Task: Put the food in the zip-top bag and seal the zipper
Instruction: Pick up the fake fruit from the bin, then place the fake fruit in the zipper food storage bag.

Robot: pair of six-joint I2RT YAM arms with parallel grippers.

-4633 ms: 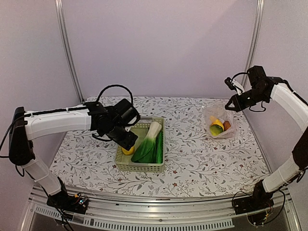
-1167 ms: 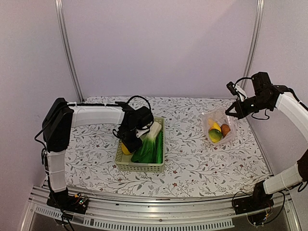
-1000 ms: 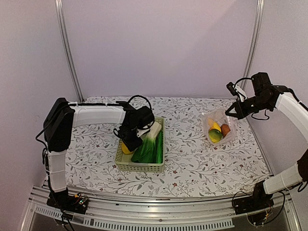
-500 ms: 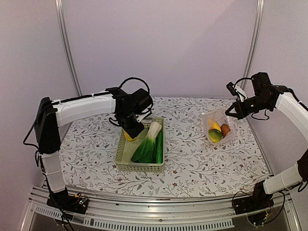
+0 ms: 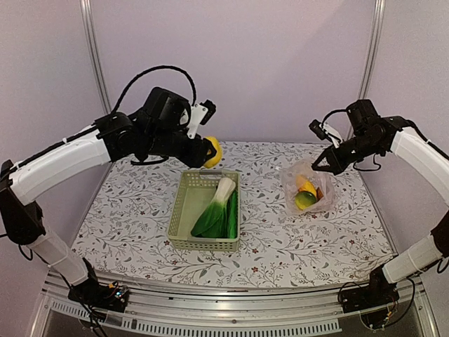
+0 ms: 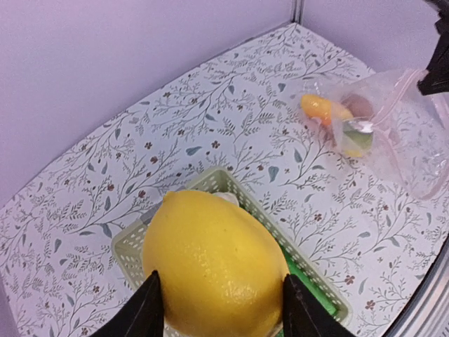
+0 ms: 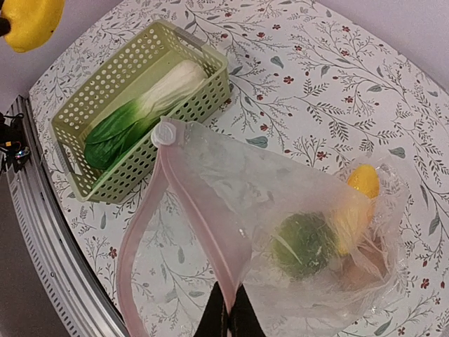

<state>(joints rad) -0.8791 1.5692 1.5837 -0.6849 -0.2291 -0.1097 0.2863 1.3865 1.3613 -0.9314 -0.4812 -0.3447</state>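
Note:
My left gripper is shut on a yellow lemon and holds it high above the far end of the pale green basket; the lemon fills the left wrist view between the fingers. In the basket lie the bok choy and the green cucumber. My right gripper is shut on the mouth edge of the zip-top bag and holds it up, open. The pinkish zipper strip loops from my fingers. Inside are a green-yellow fruit, a yellow piece and a brown-orange piece.
The floral tablecloth covers the table. Metal posts stand at the back left and back right. A metal rail runs along the near edge. The basket also shows in the right wrist view.
My left gripper has lifted the lemon out of the basket and swung it up and toward the right. My right gripper has shifted the bag a little leftward.

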